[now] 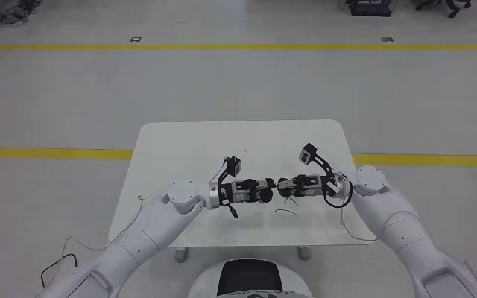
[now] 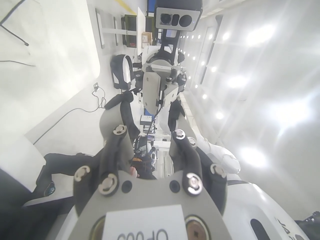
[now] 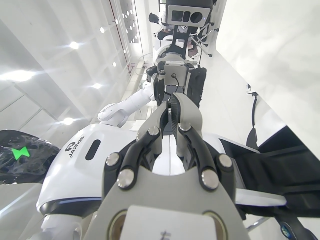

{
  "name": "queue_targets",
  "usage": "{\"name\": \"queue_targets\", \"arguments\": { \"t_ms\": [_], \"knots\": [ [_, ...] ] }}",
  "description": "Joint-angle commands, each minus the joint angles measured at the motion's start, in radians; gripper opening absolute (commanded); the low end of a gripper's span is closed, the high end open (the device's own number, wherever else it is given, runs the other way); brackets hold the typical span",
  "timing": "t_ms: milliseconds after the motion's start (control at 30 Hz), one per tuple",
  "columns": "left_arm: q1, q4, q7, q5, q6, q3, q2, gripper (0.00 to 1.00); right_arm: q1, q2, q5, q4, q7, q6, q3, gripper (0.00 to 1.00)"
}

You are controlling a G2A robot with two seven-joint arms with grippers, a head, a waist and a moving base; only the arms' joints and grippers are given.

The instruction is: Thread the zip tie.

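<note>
- A white table with rounded corners stands on a pale floor
- Two yellow lines cross the floor: one well beyond the table, one running out to either side of it
- Two small dark floor plates lie just past the far line
- A dark cable curls on the floor near the table's corner

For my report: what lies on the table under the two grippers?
A thin black strip, likely a zip tie, lies on the white table. Anything directly beneath them is hidden.
</note>
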Motion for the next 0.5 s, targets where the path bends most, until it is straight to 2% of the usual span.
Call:
{"name": "queue_targets", "arguments": {
  "t_ms": [0,467],
  "knots": [
    [-0.001,0.002,-0.008,-0.003,-0.001,0.000,-0.001,0.27,0.003,-0.001,-0.003,0.006,0.006,0.001,0.000,0.00],
    [-0.002,0.011,-0.046,-0.025,-0.007,-0.007,-0.004,0.20,0.014,-0.001,-0.016,0.023,0.024,0.000,-0.004,0.00]
  ]
}}
